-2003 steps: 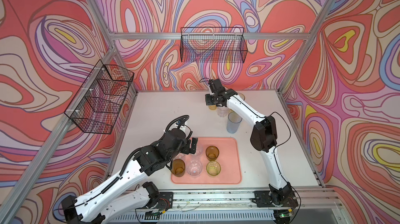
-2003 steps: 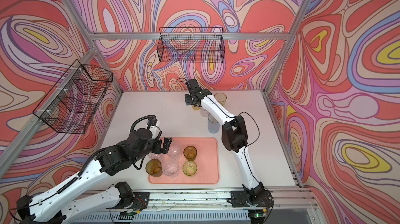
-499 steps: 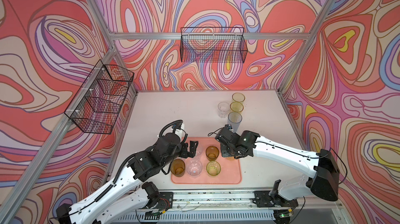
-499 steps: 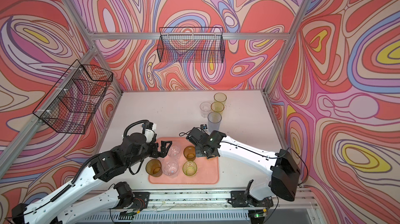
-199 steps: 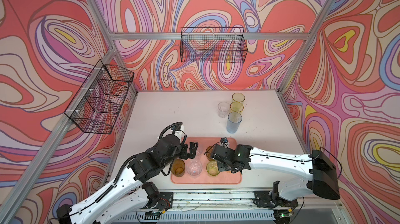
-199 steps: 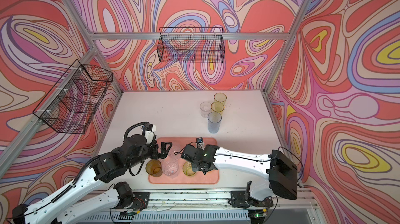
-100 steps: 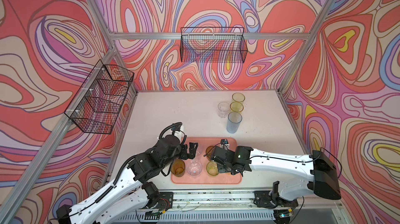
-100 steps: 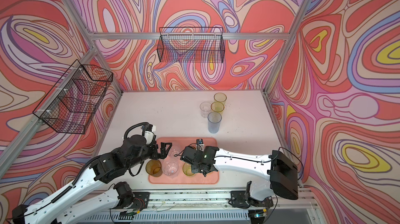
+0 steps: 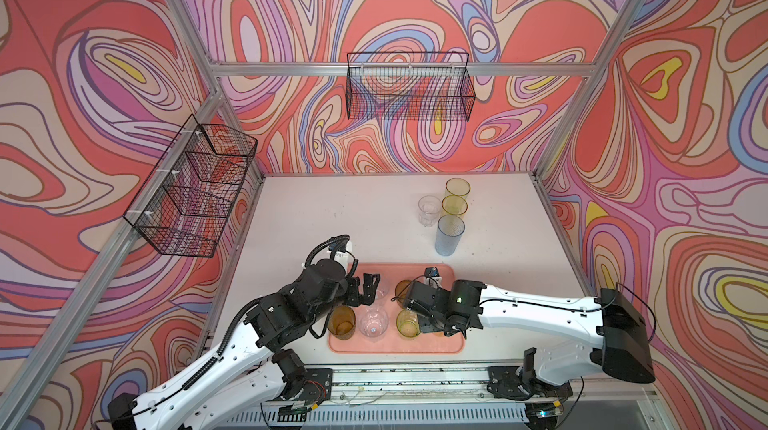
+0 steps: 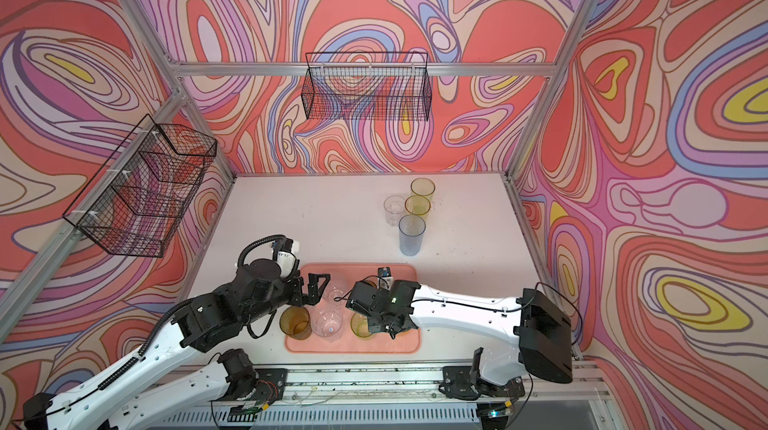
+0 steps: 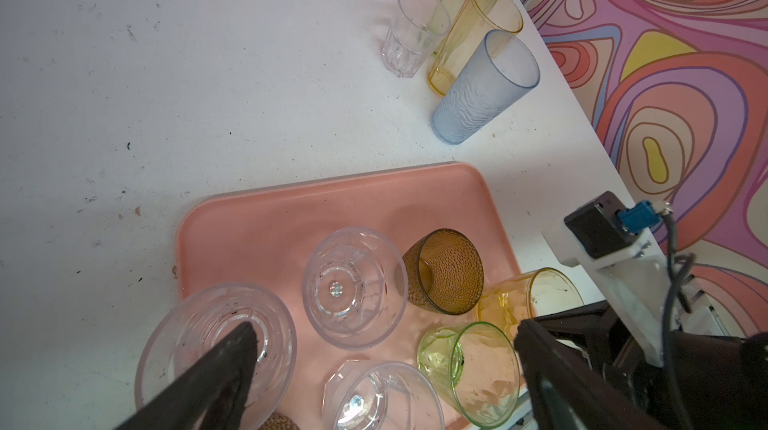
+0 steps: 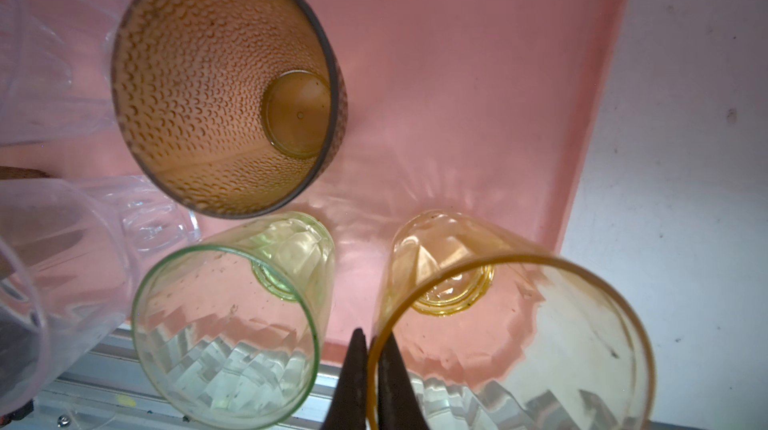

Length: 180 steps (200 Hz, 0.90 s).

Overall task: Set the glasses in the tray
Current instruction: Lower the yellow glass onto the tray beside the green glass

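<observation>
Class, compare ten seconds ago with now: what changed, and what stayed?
The right gripper carried an orange glass from the far cluster to the tray's near right side, fingers shut on its rim. Unchanged: left gripper open over the tray; blue glass, clear glass, two yellow glasses stay behind.

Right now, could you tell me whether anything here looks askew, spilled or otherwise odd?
Nothing looks tipped, spilled or broken. Only the blue glass, two yellow glasses and a clear glass stand outside the tray.
</observation>
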Available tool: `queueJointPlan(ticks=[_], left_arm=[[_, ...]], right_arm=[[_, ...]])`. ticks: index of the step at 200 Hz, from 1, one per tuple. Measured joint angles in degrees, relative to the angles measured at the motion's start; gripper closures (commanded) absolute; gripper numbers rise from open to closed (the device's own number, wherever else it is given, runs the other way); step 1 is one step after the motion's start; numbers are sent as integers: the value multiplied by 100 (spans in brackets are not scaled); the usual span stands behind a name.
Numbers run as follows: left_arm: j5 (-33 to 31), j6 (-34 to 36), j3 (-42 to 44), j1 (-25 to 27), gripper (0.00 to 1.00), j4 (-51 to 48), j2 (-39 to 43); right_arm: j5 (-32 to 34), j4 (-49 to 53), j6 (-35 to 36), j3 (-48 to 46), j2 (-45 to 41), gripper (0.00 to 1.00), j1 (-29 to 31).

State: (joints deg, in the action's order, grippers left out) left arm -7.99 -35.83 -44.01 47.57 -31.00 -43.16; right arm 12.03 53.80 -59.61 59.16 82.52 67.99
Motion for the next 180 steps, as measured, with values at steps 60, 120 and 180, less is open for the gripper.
queueJointPlan(ticks=[60, 120, 180], left_arm=[[-20, 0, 20, 0, 0, 2, -11], [-59, 2, 26, 0, 0, 2, -11], [-63, 2, 31, 0, 0, 2, -11]], right_arm=[[-28, 61, -17, 17, 0, 80, 4], [-22, 107, 0, 142, 7, 62, 9], [59, 208, -4, 291, 7, 55, 9]])
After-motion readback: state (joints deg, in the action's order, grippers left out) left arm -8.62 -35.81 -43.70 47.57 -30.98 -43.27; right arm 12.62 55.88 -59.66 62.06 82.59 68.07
